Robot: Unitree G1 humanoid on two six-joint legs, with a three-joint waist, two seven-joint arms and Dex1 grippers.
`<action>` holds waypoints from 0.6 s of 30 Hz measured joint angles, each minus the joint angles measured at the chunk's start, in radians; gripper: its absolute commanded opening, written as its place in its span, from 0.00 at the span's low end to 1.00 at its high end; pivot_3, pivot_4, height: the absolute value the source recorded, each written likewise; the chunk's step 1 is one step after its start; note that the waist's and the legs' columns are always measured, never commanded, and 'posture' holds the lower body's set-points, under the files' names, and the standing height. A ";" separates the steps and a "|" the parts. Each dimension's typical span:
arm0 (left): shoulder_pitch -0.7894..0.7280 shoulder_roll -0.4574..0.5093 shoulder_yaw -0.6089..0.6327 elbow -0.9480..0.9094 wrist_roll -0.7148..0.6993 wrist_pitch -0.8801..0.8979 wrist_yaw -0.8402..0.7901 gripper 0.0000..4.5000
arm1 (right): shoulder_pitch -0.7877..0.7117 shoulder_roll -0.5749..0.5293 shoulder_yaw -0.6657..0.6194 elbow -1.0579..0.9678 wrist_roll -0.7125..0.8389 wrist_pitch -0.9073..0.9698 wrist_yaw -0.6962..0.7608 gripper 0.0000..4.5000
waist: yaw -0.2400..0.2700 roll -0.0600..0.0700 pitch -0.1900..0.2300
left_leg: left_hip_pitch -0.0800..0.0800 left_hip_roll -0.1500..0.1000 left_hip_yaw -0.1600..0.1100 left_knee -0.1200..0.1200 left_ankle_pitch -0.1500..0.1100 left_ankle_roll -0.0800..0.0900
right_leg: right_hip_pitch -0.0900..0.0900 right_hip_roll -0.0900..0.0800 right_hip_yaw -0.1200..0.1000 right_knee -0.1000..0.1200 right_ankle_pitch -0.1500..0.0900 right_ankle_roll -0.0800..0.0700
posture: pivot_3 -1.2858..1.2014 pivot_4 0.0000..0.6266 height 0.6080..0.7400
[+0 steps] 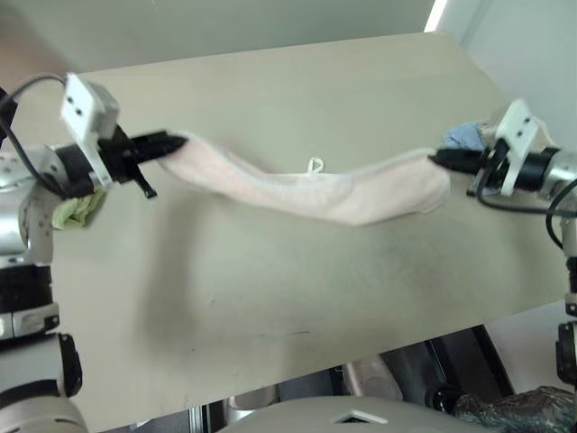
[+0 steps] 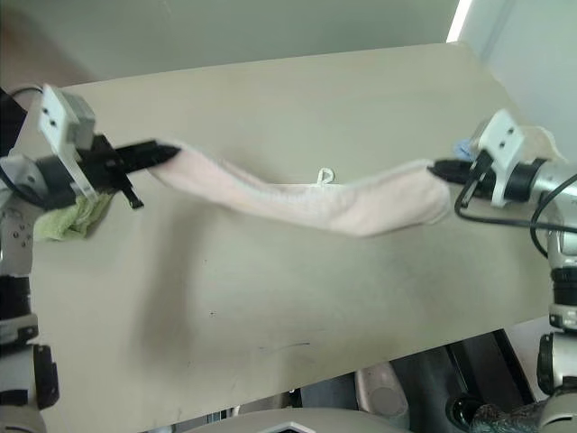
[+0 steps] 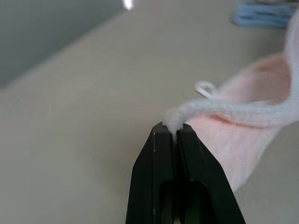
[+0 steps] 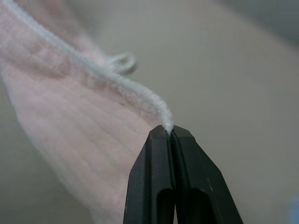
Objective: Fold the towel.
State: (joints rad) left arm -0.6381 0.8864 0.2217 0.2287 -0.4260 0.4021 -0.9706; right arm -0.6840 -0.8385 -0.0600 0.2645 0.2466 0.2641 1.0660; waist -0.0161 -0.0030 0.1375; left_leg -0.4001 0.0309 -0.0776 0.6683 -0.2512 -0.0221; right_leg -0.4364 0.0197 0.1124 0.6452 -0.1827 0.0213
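Above table [image 1: 270, 90]: pale pink towel [image 1: 306, 191] sagging, white loop [image 1: 315, 165] mid-edge.

Both head views look forward and down from above onto the table [image 1: 297, 108], which fills most of each frame, with its far edge along the top. They share nearly the whole scene — the right eye view sits slightly shifted sideways. The towel [image 1: 306, 191] spans mid-frame between the left gripper [image 1: 177, 142] at left and the right gripper [image 1: 435, 159] at right. Each wrist view looks along its own fingers, very close: the fingers [image 3: 164, 182] rise from bottom centre, towel edge at their tips — likewise the right wrist view.
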 measured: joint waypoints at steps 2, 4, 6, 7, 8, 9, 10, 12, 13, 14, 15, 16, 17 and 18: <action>-0.145 -0.042 0.002 0.146 0.054 -0.061 0.115 0.00 | -0.107 0.020 0.000 0.125 -0.039 -0.059 -0.066 0.01 | 0.001 0.000 0.000 | -0.001 0.000 0.000 0.001 0.000 0.000 | -0.001 -0.001 0.000 0.000 0.005 0.007 | 0.52 0.24 1.00; -0.282 -0.058 0.001 0.271 0.101 -0.134 0.216 0.00 | -0.210 0.041 0.000 0.224 -0.066 -0.130 -0.117 0.01 | 0.000 0.000 0.000 | -0.003 0.000 0.000 0.000 0.000 0.000 | -0.003 -0.001 0.000 -0.002 0.008 0.009 | 0.52 0.24 1.00; -0.372 -0.069 0.000 0.352 0.130 -0.209 0.266 0.00 | -0.286 0.064 0.001 0.291 -0.077 -0.186 -0.154 0.01 | -0.001 0.000 0.000 | -0.003 0.000 0.000 -0.001 0.000 0.001 | -0.003 -0.001 0.000 -0.002 0.007 0.009 | 0.52 0.24 1.00; -0.403 -0.074 -0.001 0.380 0.143 -0.241 0.281 0.00 | -0.315 0.072 0.001 0.317 -0.080 -0.208 -0.170 0.01 | -0.003 0.000 0.000 | -0.004 0.000 0.000 -0.003 0.000 0.002 | -0.004 -0.001 0.000 -0.003 0.007 0.009 | 0.52 0.24 1.00; -0.429 -0.079 -0.002 0.419 0.151 -0.274 0.286 0.00 | -0.340 0.081 0.000 0.349 -0.085 -0.231 -0.187 0.01 | -0.004 0.000 0.000 | -0.004 0.000 0.000 -0.004 -0.001 0.003 | -0.005 -0.001 0.000 -0.003 0.005 0.009 | 0.52 0.24 1.00; -0.441 -0.082 -0.003 0.441 0.152 -0.290 0.286 0.00 | -0.353 0.087 0.000 0.368 -0.086 -0.243 -0.193 0.01 | -0.004 0.000 0.000 | -0.005 -0.001 -0.001 -0.004 -0.002 0.004 | -0.007 -0.001 0.000 -0.003 0.004 0.009 | 0.52 0.24 1.00; -0.446 -0.084 -0.003 0.455 0.152 -0.298 0.282 0.00 | -0.359 0.092 0.000 0.382 -0.086 -0.249 -0.194 0.01 | -0.004 0.000 0.000 | -0.007 0.000 -0.001 -0.005 -0.001 0.003 | -0.009 -0.001 0.000 -0.003 0.004 0.010 | 0.52 0.24 1.00; -0.440 -0.084 -0.008 0.470 0.152 -0.308 0.249 0.00 | -0.346 0.094 0.000 0.392 -0.085 -0.255 -0.193 0.01 | -0.005 0.000 0.000 | -0.015 -0.001 -0.002 -0.004 0.002 -0.003 | -0.016 0.000 -0.001 -0.003 0.004 0.010 | 0.52 0.24 1.00; -0.429 -0.083 -0.010 0.470 0.151 -0.309 0.228 0.00 | -0.329 0.095 0.000 0.390 -0.083 -0.255 -0.188 0.01 | -0.005 0.000 0.000 | -0.020 0.000 -0.002 -0.004 0.005 -0.007 | -0.021 -0.001 -0.001 -0.003 0.004 0.010 | 0.52 0.24 1.00; -0.408 -0.081 -0.011 0.466 0.150 -0.309 0.205 0.00 | -0.305 0.096 0.000 0.385 -0.080 -0.254 -0.179 0.01 | -0.005 0.000 0.000 | -0.022 0.000 -0.002 -0.004 0.006 -0.010 | -0.023 -0.001 0.000 -0.003 0.004 0.010 | 0.52 0.24 1.00; -0.375 -0.077 -0.011 0.457 0.147 -0.306 0.178 0.00 | -0.267 0.096 0.001 0.367 -0.074 -0.249 -0.163 0.01 | -0.005 0.000 0.000 | -0.023 0.000 -0.002 -0.003 0.007 -0.011 | -0.024 -0.001 0.000 -0.003 0.003 0.011 | 0.52 0.24 1.00; -0.347 -0.073 -0.011 0.452 0.143 -0.295 0.156 0.00 | -0.234 0.097 0.001 0.351 -0.072 -0.240 -0.148 0.01 | -0.005 0.000 0.000 | -0.024 0.000 -0.002 -0.003 0.007 -0.011 | -0.025 -0.001 0.000 -0.003 0.003 0.011 | 0.52 0.24 1.00; -0.311 -0.066 -0.011 0.431 0.136 -0.275 0.126 0.00 | -0.200 0.097 0.002 0.324 -0.066 -0.225 -0.130 0.01 | -0.005 0.000 0.000 | -0.027 0.000 -0.001 -0.003 0.007 -0.011 | -0.027 -0.001 0.000 -0.003 0.003 0.011 | 0.52 0.24 1.00; -0.260 -0.050 -0.010 0.395 0.120 -0.255 0.086 0.00 | -0.158 0.094 0.003 0.282 -0.057 -0.206 -0.106 0.01 | -0.006 0.000 0.000 | -0.028 0.000 -0.001 -0.002 0.007 -0.011 | -0.028 -0.001 0.000 -0.003 0.003 0.011 | 0.52 0.24 1.00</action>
State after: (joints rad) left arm -0.8980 0.8362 0.2114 0.6237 -0.3057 0.1474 -0.8847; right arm -0.8420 -0.7445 -0.0571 0.5465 0.1898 0.0581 0.9600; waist -0.0219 -0.0029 0.1376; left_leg -0.4284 0.0305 -0.0787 0.6661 -0.2446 -0.0328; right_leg -0.4648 0.0192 0.1125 0.6425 -0.1796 0.0321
